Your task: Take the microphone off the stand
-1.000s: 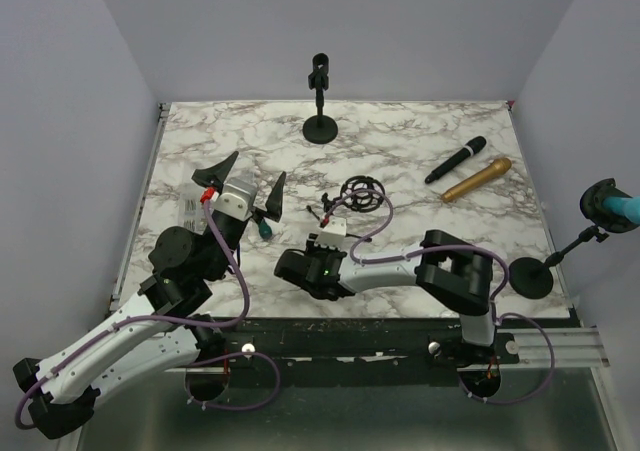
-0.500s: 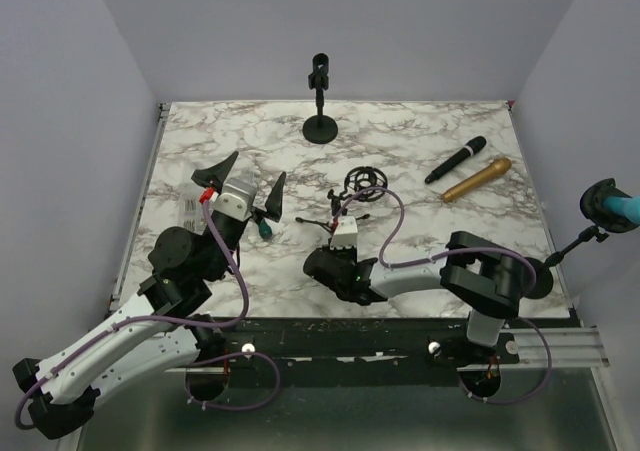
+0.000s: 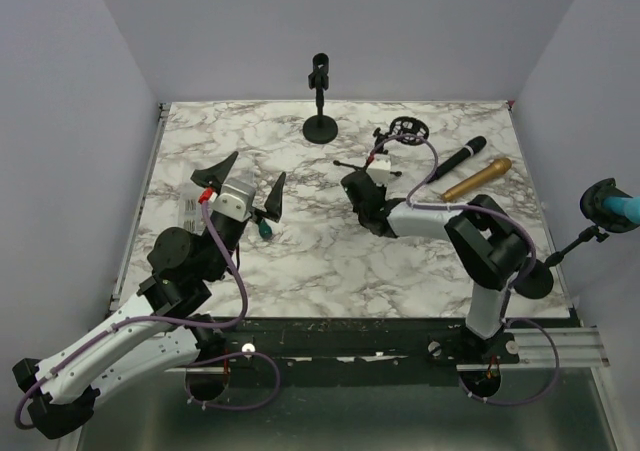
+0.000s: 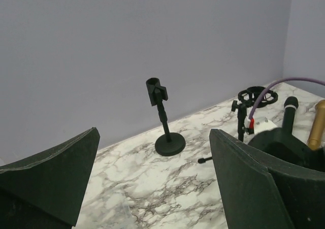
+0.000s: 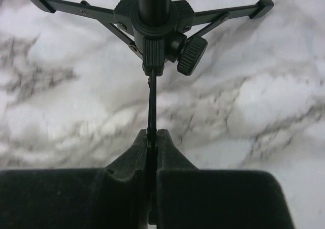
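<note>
Marble table (image 3: 300, 261), grey walls (image 3: 400, 31). Right of the round-base stand (image 3: 320, 128), right gripper (image 5: 151, 137) pinched tight on a tripod stand (image 5: 154, 15) leg. Left of it, left gripper (image 3: 250, 179) spread wide, empty.

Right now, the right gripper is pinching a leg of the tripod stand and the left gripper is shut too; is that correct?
Not quite: the left gripper is open, its fingers wide apart in the left wrist view. The right gripper does pinch a leg of the tripod stand.
</note>
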### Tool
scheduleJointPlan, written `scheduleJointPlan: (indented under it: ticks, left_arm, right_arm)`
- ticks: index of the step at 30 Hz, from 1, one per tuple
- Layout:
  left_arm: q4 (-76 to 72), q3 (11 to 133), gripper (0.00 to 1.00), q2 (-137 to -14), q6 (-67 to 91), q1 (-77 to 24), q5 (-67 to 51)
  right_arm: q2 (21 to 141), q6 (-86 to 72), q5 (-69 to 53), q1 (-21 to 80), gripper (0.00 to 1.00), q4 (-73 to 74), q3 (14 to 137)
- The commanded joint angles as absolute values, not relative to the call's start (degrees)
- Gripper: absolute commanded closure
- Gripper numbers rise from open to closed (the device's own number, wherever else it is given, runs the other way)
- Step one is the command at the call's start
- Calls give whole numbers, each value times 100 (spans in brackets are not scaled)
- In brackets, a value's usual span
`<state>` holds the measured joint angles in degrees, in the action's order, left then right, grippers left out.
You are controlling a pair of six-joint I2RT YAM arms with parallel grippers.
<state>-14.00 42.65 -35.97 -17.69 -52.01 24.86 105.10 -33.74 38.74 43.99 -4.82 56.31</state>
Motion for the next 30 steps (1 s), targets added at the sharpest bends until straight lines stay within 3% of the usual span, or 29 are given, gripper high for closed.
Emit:
scheduleJointPlan:
  ticks: [1, 7, 18, 28, 30]
  left_arm:
    - [-1523, 4385, 6, -3510, -1810, -5251, 2545]
    - [-1494, 4394, 6, -3454, -1824, -5247, 2532]
    - [-1547, 4362, 6, -3527, -1894, -5247, 2580]
    - [-1512, 4380, 6, -3612, -1816, -5247, 2504]
    - [-1519, 4377, 6, -3612, -1811, -5247, 2496]
  right_arm:
    - [11160, -2786, 3524, 3769, 99, -834, 6525]
    - [12266, -2174, 3299, 3041, 99, -792, 7849]
    - [13628, -1141, 3217, 2752, 99, -405, 9830]
    - [13763, -1213, 3177, 2646, 94, -323, 9949]
    - [13772, -1247, 3135, 2612, 90, -292, 10038]
